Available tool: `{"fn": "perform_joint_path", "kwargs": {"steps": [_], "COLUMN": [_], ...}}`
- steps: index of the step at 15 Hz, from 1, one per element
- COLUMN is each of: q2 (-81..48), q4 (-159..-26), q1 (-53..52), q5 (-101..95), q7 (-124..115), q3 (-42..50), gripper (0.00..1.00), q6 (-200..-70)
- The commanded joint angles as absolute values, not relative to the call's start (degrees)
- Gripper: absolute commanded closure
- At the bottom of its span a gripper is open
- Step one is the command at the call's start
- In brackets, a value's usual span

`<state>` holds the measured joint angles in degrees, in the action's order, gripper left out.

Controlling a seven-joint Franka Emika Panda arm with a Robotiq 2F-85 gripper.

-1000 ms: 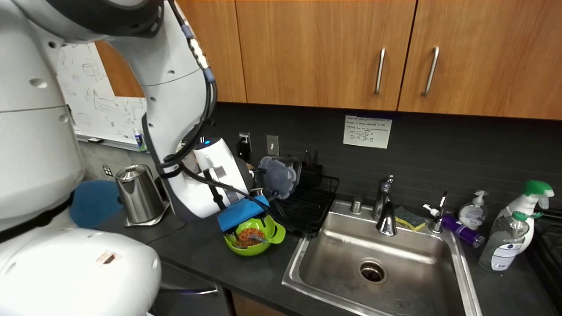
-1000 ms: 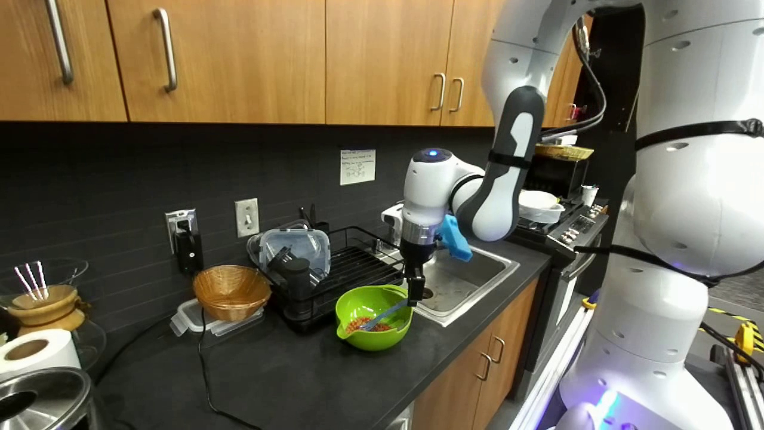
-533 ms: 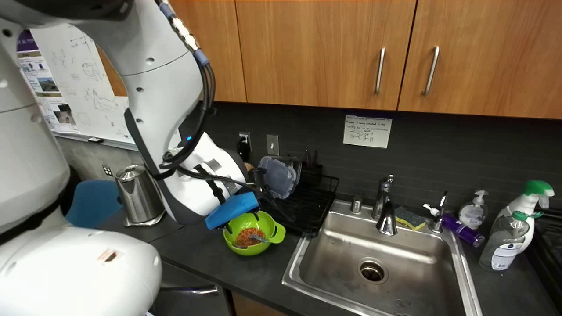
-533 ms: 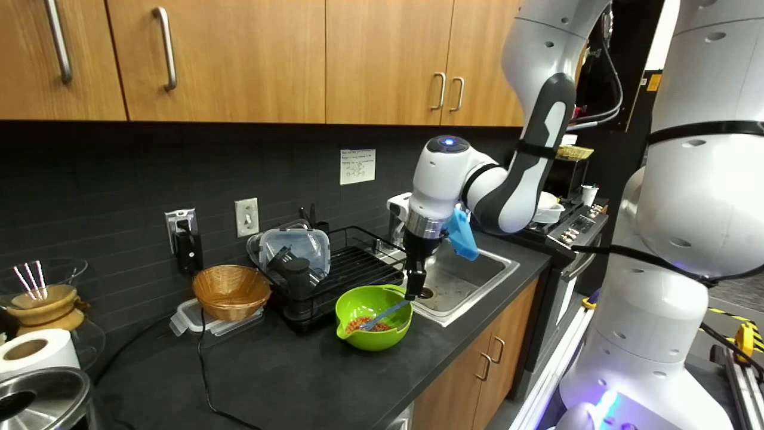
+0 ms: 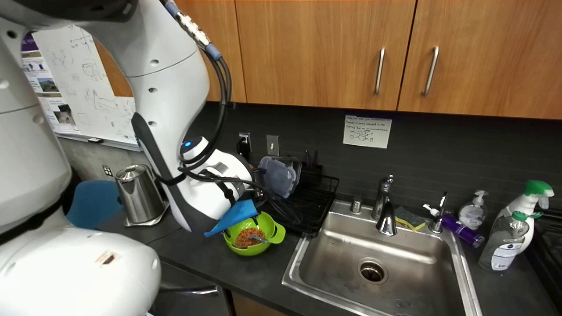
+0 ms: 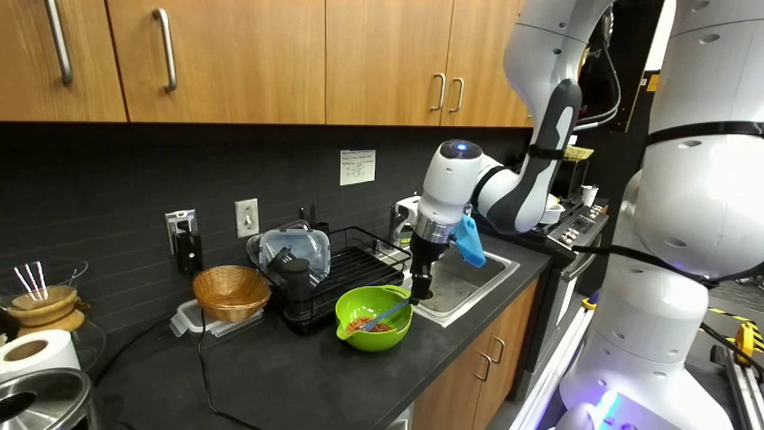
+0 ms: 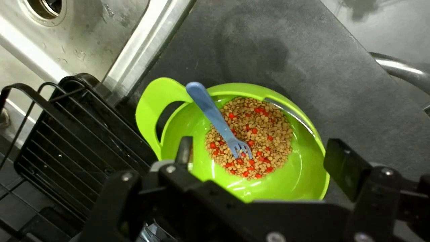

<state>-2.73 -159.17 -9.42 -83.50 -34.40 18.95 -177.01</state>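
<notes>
Both exterior views toward the wall [image 6: 286, 167], wrist view close above their shared green bowl [image 7: 299, 169]

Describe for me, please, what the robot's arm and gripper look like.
The arm is white and rounded, with dark grey panels, black straps, a blue light and black cables. The gripper is black, with jointed fingers and silvery screws; a bright blue piece sits above it.

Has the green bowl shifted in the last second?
No, in no direction: in both exterior views the green bowl keeps its place relative to the sink.
</notes>
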Motion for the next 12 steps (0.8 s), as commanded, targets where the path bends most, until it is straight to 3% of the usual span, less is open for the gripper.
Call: {"fn": "perform_joint_path", "kwargs": {"steps": [1, 12], "q2": [-2.9, -2.79], "q4": [-159.15, -159.19], "q1": [-8.57, -8.87], "q5": [-89.37, -87.5], "q7": [-38.72, -37.42], "q3": [19.85, 19.4], "gripper": [0.0, 0.0], "q6": [-179.36, -178.39]}}
